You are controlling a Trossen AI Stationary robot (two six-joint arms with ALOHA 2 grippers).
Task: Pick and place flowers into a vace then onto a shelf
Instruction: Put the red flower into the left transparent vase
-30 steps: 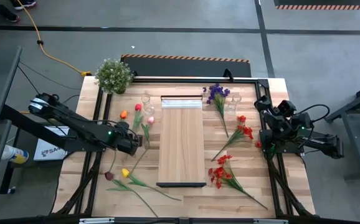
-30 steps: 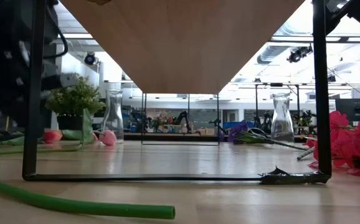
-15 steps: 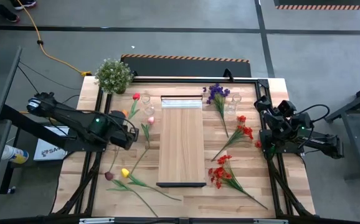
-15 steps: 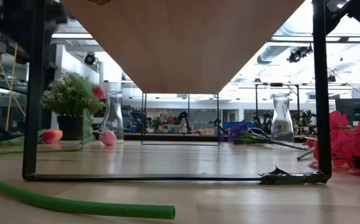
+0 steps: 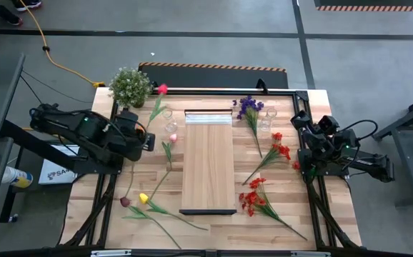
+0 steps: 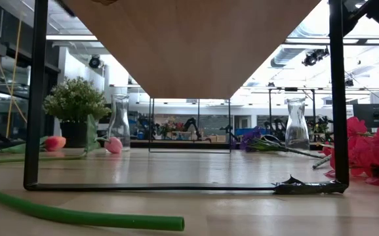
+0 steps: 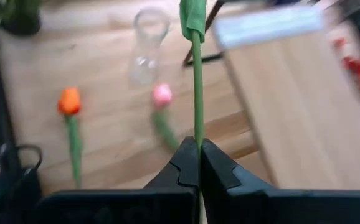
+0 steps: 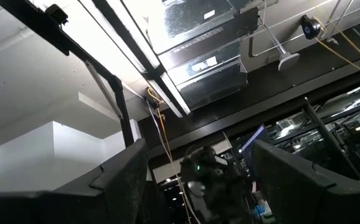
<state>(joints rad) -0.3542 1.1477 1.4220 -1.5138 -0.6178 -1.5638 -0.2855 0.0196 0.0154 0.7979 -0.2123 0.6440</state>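
The red tulip (image 5: 162,89) is off the surface, gripped low on its green stem (image 7: 197,93) by the left hand (image 5: 146,140), whose fingers are pinched shut on it. In the high view the stem runs from the hand up toward one o'clock, with the bloom at the far end near the bushy potted plant (image 5: 131,86). The coming move, as I judge it, turns on this: the left glass vase (image 5: 168,114) stands just at three o'clock of the stem's upper half, between the bloom and the hand, so the free tail of the stem below the grip must be brought over the vase mouth and the long axis swung toward upright. The left wrist view shows the same vase (image 7: 147,43) beyond the fingers, lying at about eleven o'clock from the stem, and it looks empty.

A second glass vase (image 5: 269,114) stands at the far right of the shelf (image 5: 208,160), also with nothing in it that I can make out. The shelf carries nothing.

Loose flowers lie on the surface: an orange tulip (image 7: 70,101) and a pink one (image 7: 162,94) near the left vase, a purple sprig (image 5: 249,107) and red sprays (image 5: 278,151) to the right of the shelf.

The right hand (image 5: 306,146) waits at the surface's three o'clock edge, fingers spread wide, holding nothing.
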